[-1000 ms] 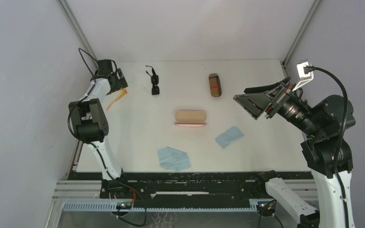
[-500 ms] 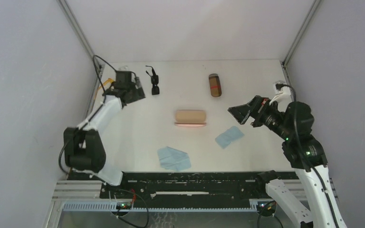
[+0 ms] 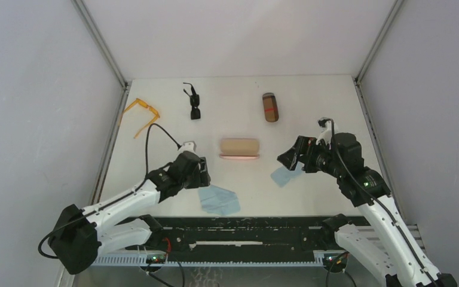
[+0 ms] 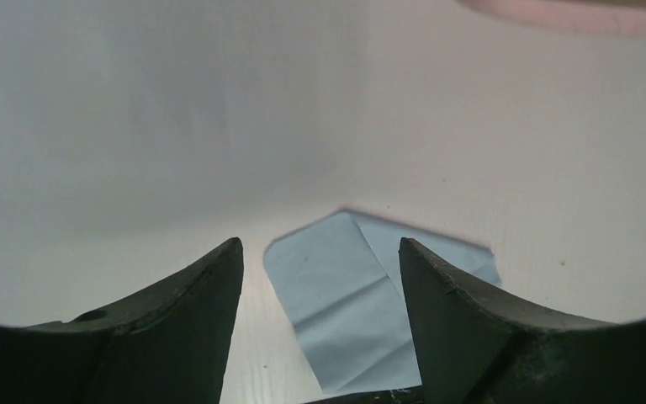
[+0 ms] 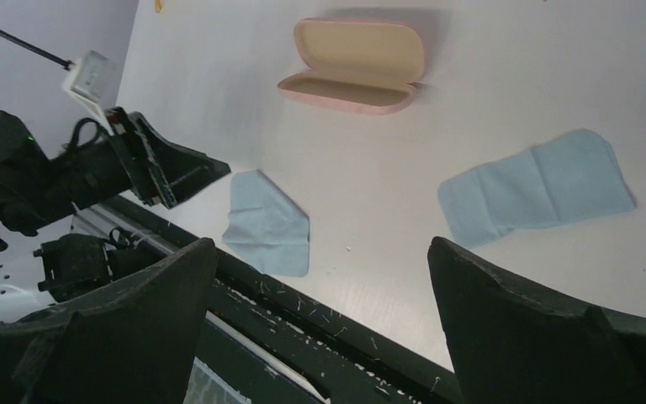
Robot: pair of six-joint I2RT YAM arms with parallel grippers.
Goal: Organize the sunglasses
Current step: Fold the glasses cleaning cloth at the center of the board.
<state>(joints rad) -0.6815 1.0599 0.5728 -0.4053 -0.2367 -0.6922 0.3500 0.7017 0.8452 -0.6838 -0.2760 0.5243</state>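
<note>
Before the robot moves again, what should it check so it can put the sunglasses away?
1. Left gripper open and empty: ok.
2. Right gripper open and empty: ok.
3. Pink case open and ready: ok.
4. Brown case open: not ok, it looks shut.
5. Orange sunglasses and black sunglasses uncovered, free to grab: ok.
6. Arms of the black sunglasses folded: cannot tell.

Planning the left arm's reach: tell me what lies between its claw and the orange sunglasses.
Nothing but bare table between the left claw and the orange sunglasses in the top view; only the arm's own cable loops above it.
</note>
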